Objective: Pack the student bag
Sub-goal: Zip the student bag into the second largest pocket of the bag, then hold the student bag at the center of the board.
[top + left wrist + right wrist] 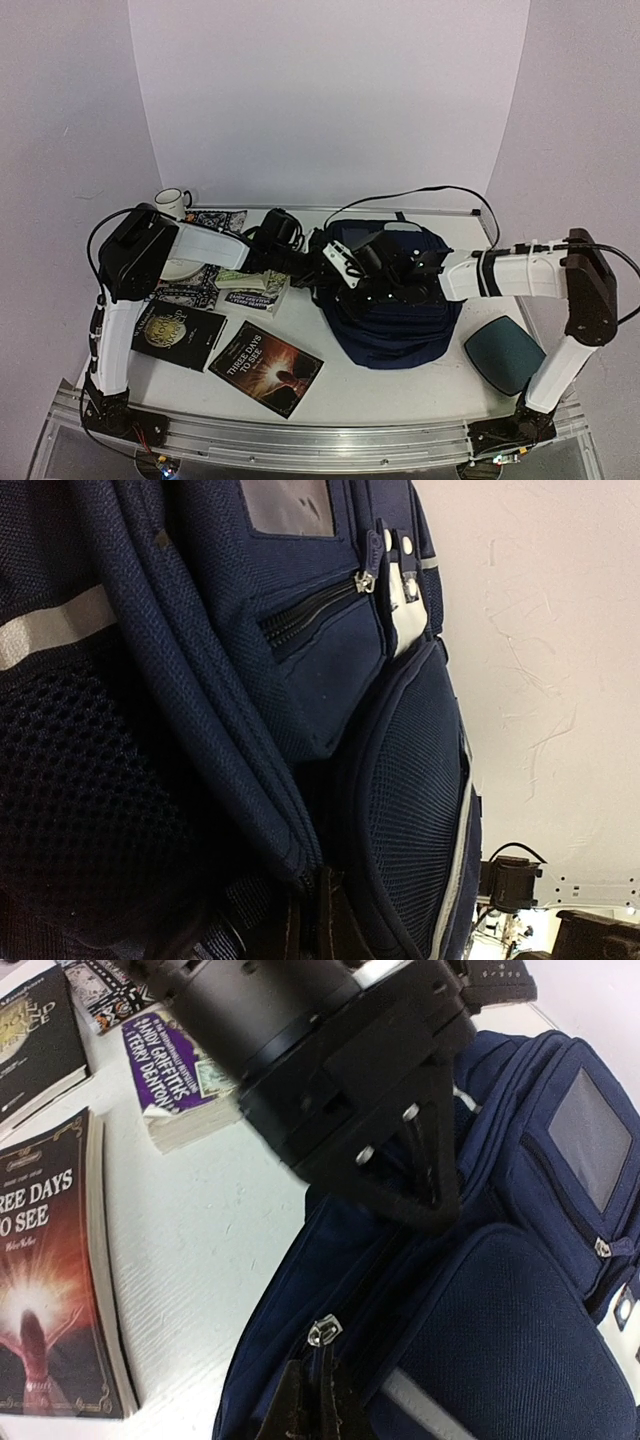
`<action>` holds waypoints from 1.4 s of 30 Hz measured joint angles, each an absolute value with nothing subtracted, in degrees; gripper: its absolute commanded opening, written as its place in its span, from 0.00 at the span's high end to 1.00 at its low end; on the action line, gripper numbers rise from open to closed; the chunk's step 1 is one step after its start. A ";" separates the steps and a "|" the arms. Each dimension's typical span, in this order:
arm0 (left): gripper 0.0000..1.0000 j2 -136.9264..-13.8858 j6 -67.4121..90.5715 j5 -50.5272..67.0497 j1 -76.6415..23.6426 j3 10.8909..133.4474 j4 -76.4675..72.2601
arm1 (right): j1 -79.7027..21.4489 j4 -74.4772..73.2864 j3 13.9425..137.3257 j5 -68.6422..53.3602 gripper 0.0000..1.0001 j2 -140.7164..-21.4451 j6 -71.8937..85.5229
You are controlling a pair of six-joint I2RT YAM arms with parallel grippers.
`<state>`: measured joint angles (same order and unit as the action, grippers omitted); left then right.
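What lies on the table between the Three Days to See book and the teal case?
The student bag sits between book and case, as the top view shows.

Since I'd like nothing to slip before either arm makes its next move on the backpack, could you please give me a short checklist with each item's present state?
1. The left hand is shut on a fold of the student bag: ok.
2. The right hand is shut right at the zip pull; whether it actually holds the pull: cannot tell.
3. The main compartment is open wide enough to take a book: cannot tell.
4. The Three Days to See book lies flat and uncovered beside the bag: ok.
5. The teal pouch sits apart from the bag: ok.
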<state>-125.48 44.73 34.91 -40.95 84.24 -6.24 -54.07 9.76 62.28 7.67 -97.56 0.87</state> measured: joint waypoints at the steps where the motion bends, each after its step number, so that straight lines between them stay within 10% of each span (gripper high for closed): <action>1: 1.00 -125.93 44.61 35.30 -40.78 85.27 -5.78 | -54.02 9.07 61.84 7.22 1.00 -96.57 0.89; 13: 0.95 -137.14 41.41 42.42 -37.62 104.89 2.52 | -53.81 3.09 57.55 9.67 1.00 -86.81 0.69; 20: 0.55 -140.37 40.30 40.01 -35.83 110.32 5.31 | -53.90 1.42 60.91 11.61 1.00 -89.32 0.67; 42: 0.44 -117.38 46.35 31.85 -38.09 76.09 -5.89 | -55.44 7.63 74.74 11.02 1.00 -104.71 -2.86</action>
